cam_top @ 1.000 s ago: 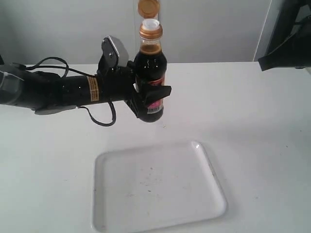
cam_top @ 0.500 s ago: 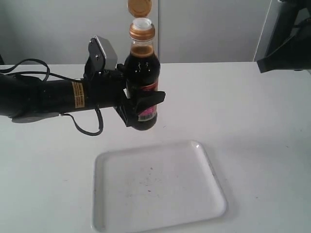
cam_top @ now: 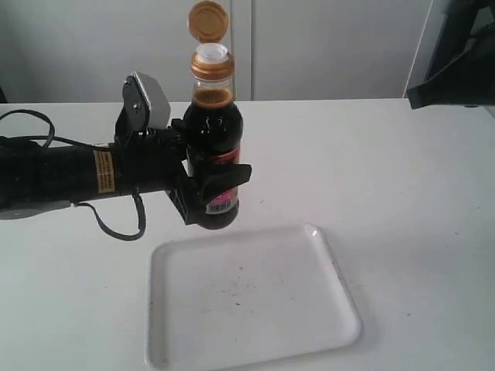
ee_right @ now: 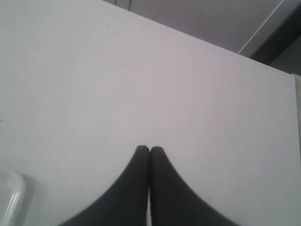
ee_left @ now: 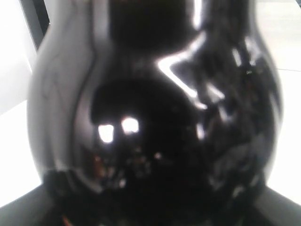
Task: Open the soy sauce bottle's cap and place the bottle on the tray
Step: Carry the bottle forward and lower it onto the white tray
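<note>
The soy sauce bottle hangs upright in the air, my left gripper shut on its labelled lower body. Its orange-gold cap stands flipped open above the white spout. The bottle's base hovers just above the far left edge of the white tray. In the left wrist view the dark bottle fills the picture and hides the fingers. My right gripper is shut on nothing, held over the bare white table; in the exterior view only a dark part of the right arm shows at the top right.
The left arm with its looping cable stretches in from the left over the white table. A grey wall runs behind the table's far edge. A tray corner shows in the right wrist view.
My left gripper has carried the bottle leftward, nearer the tray's far edge. The cap has stayed flipped open. The right arm has barely moved.
</note>
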Controlling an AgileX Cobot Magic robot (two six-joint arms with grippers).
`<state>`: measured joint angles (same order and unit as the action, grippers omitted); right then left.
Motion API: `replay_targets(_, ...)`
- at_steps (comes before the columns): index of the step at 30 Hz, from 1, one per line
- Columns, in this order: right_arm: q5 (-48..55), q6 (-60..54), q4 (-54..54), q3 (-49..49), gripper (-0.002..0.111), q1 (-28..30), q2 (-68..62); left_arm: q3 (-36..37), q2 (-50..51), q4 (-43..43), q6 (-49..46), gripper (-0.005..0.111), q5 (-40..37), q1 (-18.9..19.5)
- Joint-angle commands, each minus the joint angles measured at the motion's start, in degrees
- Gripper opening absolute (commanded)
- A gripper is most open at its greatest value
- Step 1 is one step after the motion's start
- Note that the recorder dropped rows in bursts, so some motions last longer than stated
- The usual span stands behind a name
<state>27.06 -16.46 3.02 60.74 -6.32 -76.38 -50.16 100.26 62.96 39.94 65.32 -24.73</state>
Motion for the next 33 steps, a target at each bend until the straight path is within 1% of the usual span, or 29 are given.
replay_targets(1, -1.06, 0.26, 1.7, -0.28, 0.0, 0.29, 0.29, 1.19, -1.97, -3.28, -0.61, 0.0, 4.64, -1.32)
replay_targets(7, -1.33, 0.26, 4.28, -0.28, 0.0, 0.12, 0.29, 1.66, -1.97, -7.19, -4.9, 0.0, 4.64, -6.41)
replay_targets(10, -1.42, 0.26, 4.81, -0.28, 0.0, 0.12, 0.29, 1.66, -1.84, -8.15, -5.86, 0.0, 4.64, -7.97)
replay_targets(13, -1.42, 0.26, 4.81, -0.28, 0.0, 0.12, 0.29, 1.66, -1.46, -8.29, -5.95, 0.0, 4.64, -8.61)
replay_targets(22, -1.54, 0.26, 5.04, -0.28, 0.0, 0.12, 0.29, 3.49, 2.33, -11.17, -7.67, 0.0, 4.64, -8.73)
replay_targets(27, -1.54, 0.26, 5.04, -0.28, 0.0, 0.12, 0.29, 3.49, 3.17, -11.7, -10.13, 0.0, 4.64, -10.23)
replay_targets(33, -1.8, 0.26, 5.05, -0.28, 0.0, 0.12, 0.29, 3.49, 3.17, -14.3, -10.81, 0.0, 4.64, -12.05)
